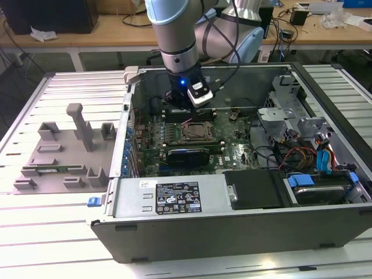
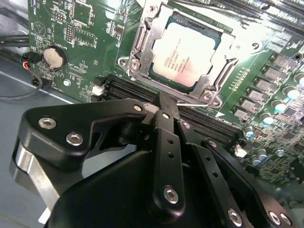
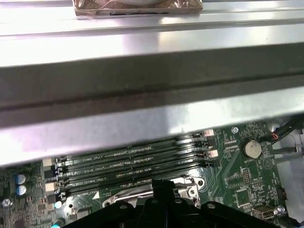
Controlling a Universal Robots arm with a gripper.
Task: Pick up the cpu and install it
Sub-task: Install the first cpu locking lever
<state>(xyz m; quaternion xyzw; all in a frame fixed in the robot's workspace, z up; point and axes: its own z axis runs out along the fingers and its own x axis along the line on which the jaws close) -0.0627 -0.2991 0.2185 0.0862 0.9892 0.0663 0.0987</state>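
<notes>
The cpu point(image 2: 187, 52), a silver square chip with a thin dark rim, lies flat inside the socket frame point(image 2: 137, 45) on the green motherboard point(image 2: 76, 28). In the exterior view the cpu point(image 1: 195, 132) sits mid-board inside the open computer case. My gripper point(image 2: 166, 100) hangs just off the socket's edge, over the memory slots point(image 2: 123, 88). Its black fingers are pressed together with nothing between them. In the exterior view my gripper point(image 1: 187, 107) is just behind the socket, near the case's back wall. The first wrist view has the gripper point(image 3: 161, 184) above the memory slots point(image 3: 128, 161).
The case's metal wall point(image 3: 152, 95) rises close beside the gripper. A coin battery point(image 2: 53, 58) and small connectors sit on the board. A power supply point(image 1: 174, 197), drive bay point(image 1: 317, 189) and cables point(image 1: 302, 157) fill the case. A grey fixture tray point(image 1: 64, 154) lies at the exterior view's left.
</notes>
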